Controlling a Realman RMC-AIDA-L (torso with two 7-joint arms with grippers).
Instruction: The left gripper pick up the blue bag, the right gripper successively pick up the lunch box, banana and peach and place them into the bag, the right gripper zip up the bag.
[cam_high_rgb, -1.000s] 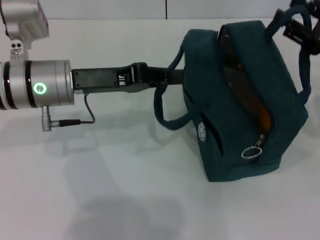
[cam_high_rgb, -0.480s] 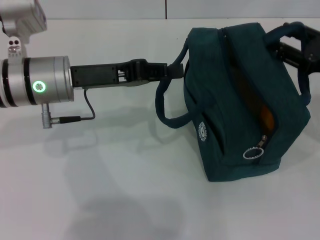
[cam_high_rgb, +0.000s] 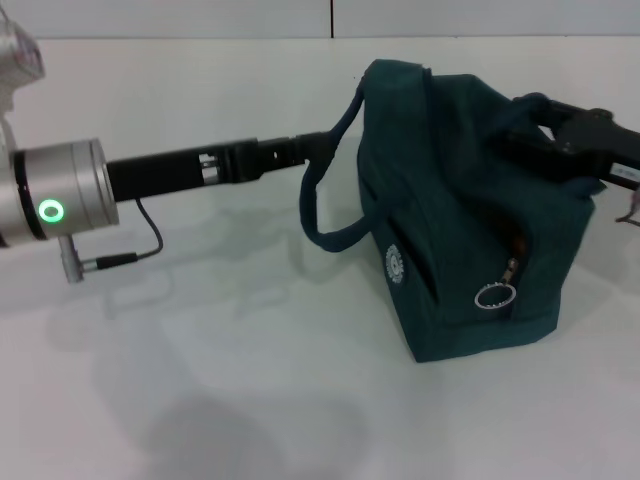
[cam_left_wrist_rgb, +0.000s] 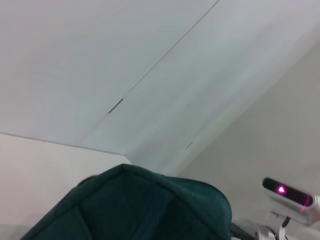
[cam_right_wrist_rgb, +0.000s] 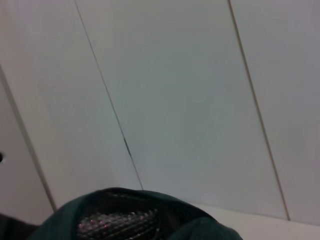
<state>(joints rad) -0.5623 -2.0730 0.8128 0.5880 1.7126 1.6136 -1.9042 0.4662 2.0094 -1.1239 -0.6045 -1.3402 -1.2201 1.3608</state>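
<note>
White table, blue bag near right edge

From the head camera we look forward and down over the white table, far enough back to take in the whole blue bag and both arms reaching in from the sides. Our left wrist camera sits close to the blue bag and faces upward toward the wall panels. Our right wrist camera is likewise close and tilted up (bag fabric fills its lower edge). All three views share the bag.
</note>
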